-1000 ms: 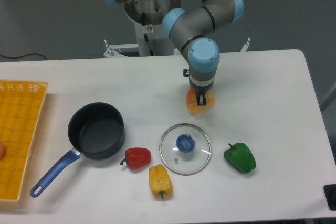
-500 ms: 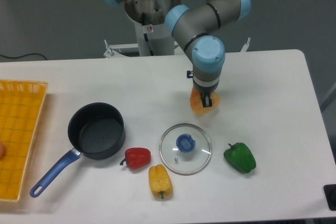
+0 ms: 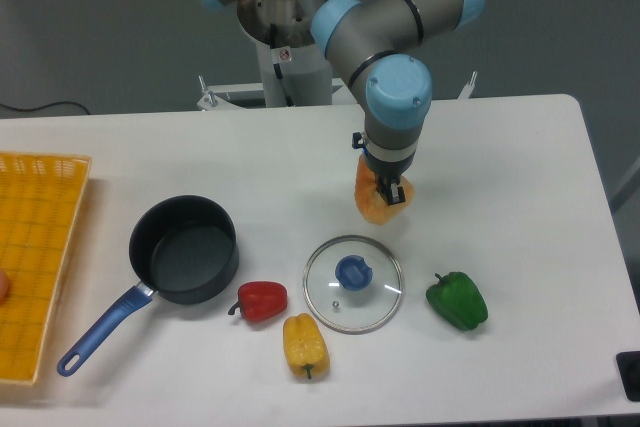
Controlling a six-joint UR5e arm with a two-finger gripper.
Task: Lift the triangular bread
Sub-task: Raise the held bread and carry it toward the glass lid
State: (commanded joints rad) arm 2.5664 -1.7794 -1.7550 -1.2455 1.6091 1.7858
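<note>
1. My pincer [image 3: 389, 190] points straight down over the middle of the white table [image 3: 520, 167], and its fingers are closed on the triangular bread [image 3: 380, 202].
2. The bread is a golden-orange wedge; my dark fingertips [image 3: 391, 192] bite into its upper part, and most of its body shows below and to the left of them.
3. The bread hangs clear above the tabletop.
4. Just nearer than the bread lies a round glass lid [image 3: 353, 283] with a blue knob, flat on the table and apart from the bread.
5. To the right of the lid sits a green bell pepper [image 3: 457, 300].
6. Left of the lid, a red bell pepper [image 3: 262, 300] lies close beside a yellow bell pepper [image 3: 305, 345], which is nearer still to the front edge.
7. Farther left stands a dark pot [image 3: 185, 262] with a blue handle that runs toward the near left.
8. At the far left edge lies a yellow basket [image 3: 40, 247], only partly in view.
</note>
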